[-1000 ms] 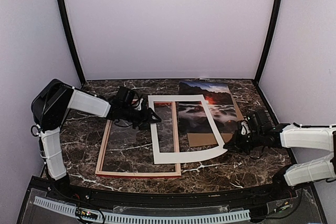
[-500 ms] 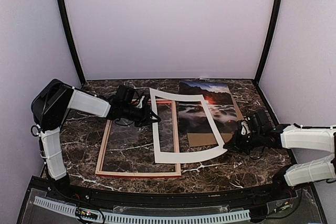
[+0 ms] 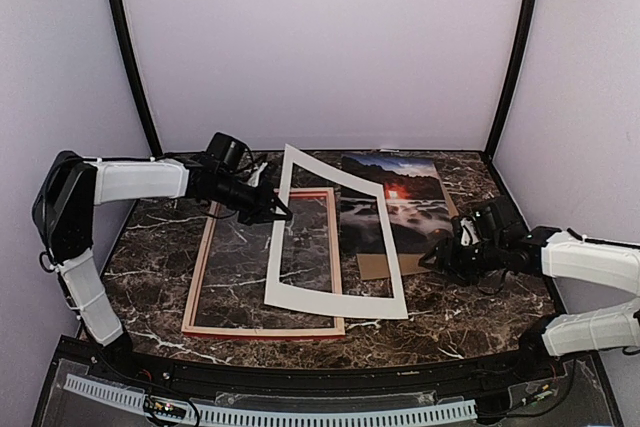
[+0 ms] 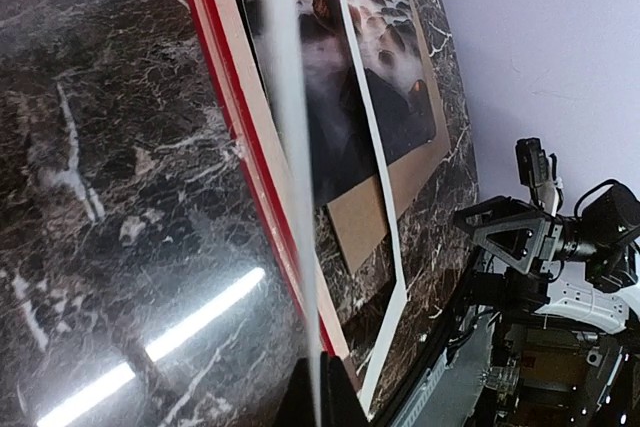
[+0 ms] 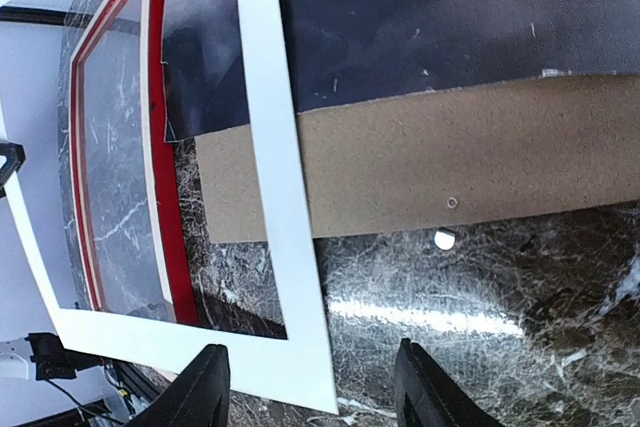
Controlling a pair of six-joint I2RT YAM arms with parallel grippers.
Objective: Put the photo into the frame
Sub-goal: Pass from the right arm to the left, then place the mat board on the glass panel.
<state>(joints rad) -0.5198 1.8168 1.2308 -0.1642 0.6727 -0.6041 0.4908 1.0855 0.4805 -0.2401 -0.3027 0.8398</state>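
Note:
The photo (image 3: 420,197) lies flat at the back right, partly on a brown backing board (image 3: 380,265). On the left lies the red frame (image 3: 265,328), with marble showing through it. A white mat board (image 3: 335,300) spans both, its left edge raised and its near edge resting down. My left gripper (image 3: 281,214) is shut on that raised edge; the left wrist view shows the mat (image 4: 283,97) edge-on between the closed fingers (image 4: 345,402). My right gripper (image 3: 436,251) stands open to the right of the mat's near right corner (image 5: 300,367), holding nothing (image 5: 312,387).
Purple walls and black corner posts close in the marble table (image 3: 470,322). The backing board (image 5: 450,157) sticks out under the photo (image 5: 400,17), with a small white dot (image 5: 444,239) on the table beside it. The frame's red rail (image 5: 160,147) runs under the mat.
My left gripper shut on the mat's left edge, lifted it and pulled the mat leftward. My right gripper let go of the mat's right corner, opened and drew back a little.

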